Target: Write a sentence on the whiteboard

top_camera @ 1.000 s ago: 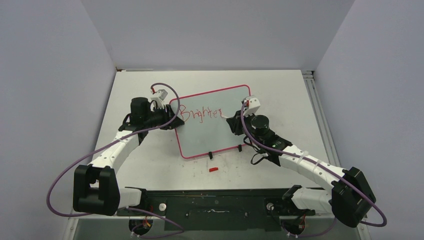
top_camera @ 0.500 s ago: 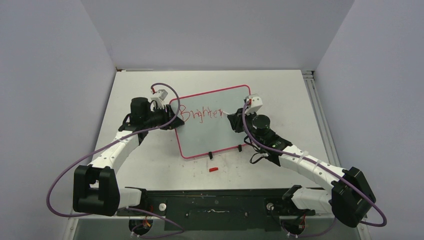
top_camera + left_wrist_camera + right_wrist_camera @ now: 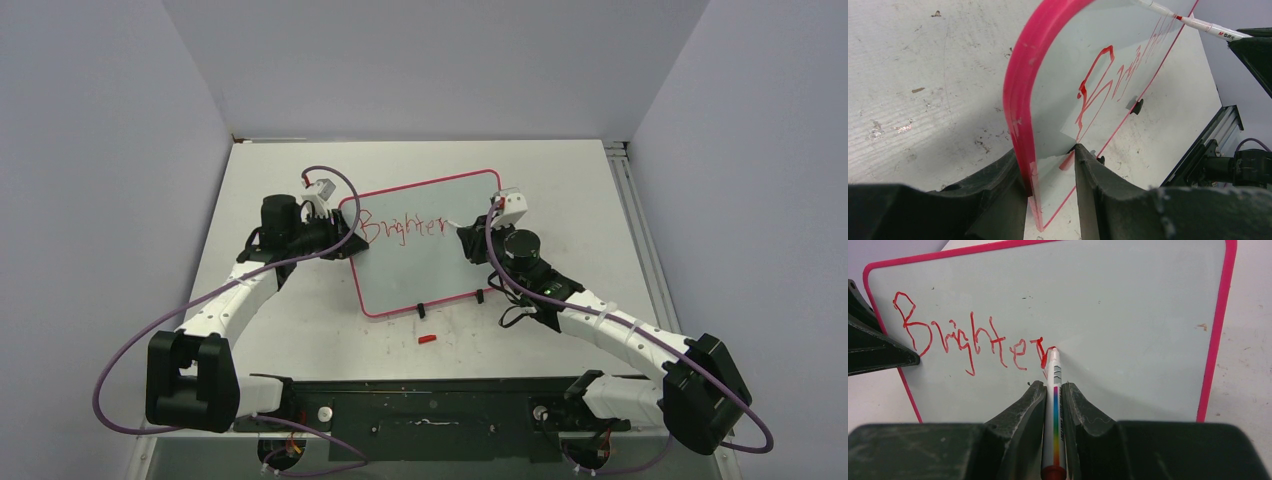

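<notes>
Scuffed white table (image 3: 570,180), pale lilac-grey walls (image 3: 420,60) on three sides, even light

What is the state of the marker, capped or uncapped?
Uncapped: the marker, held in the right pincer, shows its bare tip on the whiteboard beside the red lettering.

Your left arm (image 3: 238,292) stretches forward, elbow bent, and your left gripper (image 3: 348,244) is clamped on the left edge of the whiteboard (image 3: 425,270). Your right arm (image 3: 600,325) angles inward, your right gripper (image 3: 1053,390) pinched tight around a marker (image 3: 1053,371).
</notes>
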Available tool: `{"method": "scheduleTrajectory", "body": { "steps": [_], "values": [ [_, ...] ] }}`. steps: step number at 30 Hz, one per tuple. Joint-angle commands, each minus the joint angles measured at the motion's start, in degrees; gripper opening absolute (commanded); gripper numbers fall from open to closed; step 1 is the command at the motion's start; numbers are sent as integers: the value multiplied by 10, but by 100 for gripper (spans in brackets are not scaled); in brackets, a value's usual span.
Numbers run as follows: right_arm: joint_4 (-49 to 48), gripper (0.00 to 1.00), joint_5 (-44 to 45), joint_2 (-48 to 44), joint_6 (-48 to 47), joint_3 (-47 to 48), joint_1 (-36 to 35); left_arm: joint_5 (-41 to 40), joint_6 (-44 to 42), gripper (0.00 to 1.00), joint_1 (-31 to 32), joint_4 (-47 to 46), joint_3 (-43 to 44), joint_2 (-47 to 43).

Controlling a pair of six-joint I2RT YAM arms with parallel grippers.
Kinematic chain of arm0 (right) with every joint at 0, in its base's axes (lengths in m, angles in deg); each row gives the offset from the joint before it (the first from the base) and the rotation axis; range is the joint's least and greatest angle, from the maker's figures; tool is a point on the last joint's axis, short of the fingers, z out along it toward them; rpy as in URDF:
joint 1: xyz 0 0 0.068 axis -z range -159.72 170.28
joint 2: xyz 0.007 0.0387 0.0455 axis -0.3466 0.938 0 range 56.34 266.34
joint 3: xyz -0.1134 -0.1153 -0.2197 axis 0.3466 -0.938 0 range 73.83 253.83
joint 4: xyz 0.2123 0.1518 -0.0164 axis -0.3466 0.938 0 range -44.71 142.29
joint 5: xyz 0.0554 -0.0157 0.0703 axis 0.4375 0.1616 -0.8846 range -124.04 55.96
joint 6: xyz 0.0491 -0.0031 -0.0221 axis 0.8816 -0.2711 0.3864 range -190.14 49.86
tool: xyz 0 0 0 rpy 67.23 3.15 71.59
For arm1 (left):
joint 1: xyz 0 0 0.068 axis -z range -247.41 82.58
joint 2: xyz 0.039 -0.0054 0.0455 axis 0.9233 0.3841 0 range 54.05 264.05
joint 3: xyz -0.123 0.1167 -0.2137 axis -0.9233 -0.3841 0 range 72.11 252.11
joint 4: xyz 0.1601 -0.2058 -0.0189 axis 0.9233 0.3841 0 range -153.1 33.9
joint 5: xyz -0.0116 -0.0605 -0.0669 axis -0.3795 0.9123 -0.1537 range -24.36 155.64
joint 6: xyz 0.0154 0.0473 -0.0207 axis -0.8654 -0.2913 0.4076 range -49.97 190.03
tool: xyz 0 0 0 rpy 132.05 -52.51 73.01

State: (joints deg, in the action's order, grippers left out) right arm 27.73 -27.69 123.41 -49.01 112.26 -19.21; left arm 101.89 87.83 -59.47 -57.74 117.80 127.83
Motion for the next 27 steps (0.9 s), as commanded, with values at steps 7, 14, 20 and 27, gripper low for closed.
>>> {"method": "scheduleTrajectory", "body": {
  "steps": [7,14,20,27],
  "values": [
    [-8,5,44,-24,11,-16,-1,-9,-6,34,1,-13,19,-26],
    [-5,5,32,-31,8,-12,-2,-10,-6,33,1,-13,18,-26],
    [9,5,15,-58,-1,3,-1,-19,-6,33,1,-7,20,-27],
    [57,5,26,-89,-13,19,18,-18,-8,34,0,-6,21,-27]
  ]
}}
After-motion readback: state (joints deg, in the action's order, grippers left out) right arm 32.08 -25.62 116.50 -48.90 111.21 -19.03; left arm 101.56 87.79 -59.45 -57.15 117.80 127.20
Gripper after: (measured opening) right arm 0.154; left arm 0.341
